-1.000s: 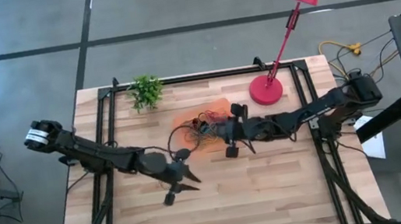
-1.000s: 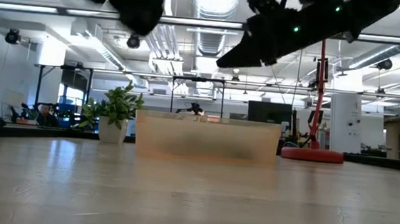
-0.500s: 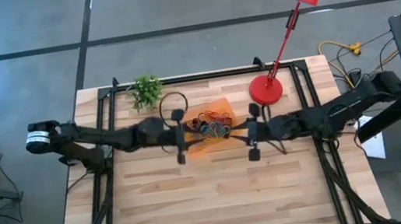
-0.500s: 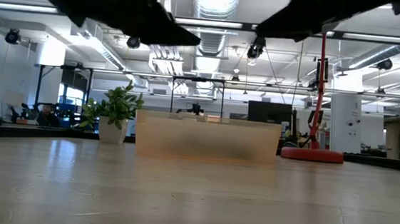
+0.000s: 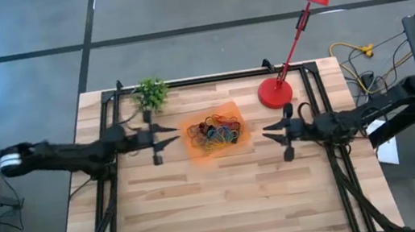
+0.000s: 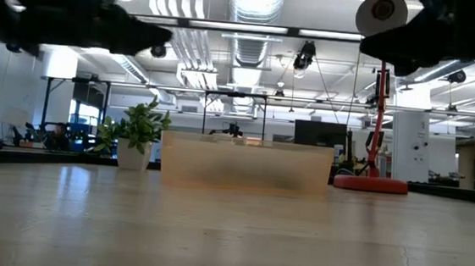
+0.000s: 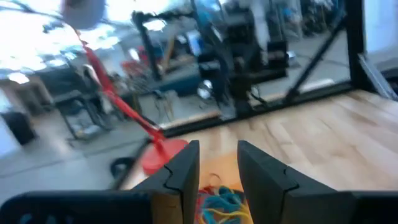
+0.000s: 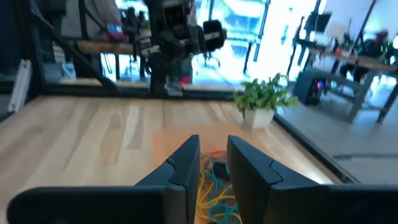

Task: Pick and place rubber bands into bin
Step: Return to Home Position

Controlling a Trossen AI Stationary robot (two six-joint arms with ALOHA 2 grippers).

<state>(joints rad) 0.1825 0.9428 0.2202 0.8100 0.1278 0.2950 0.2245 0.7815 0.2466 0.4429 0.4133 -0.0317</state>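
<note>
The desk (image 5: 229,210) carries the bin (image 5: 194,147) at rear centre, with a plant (image 5: 151,94) and a lamp base (image 5: 275,93) near the rear edge. The bands (image 5: 214,131) lie heaped inside the bin. The left tool (image 5: 171,135) hovers just beside the bin's left edge, and the right tool (image 5: 268,132) hovers near its right edge. Both point inward. Each tool's fingers stand narrowly parted, holding nothing.

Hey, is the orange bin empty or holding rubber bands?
Not empty: the high view shows a tangle of coloured rubber bands lying inside the orange bin.
</note>
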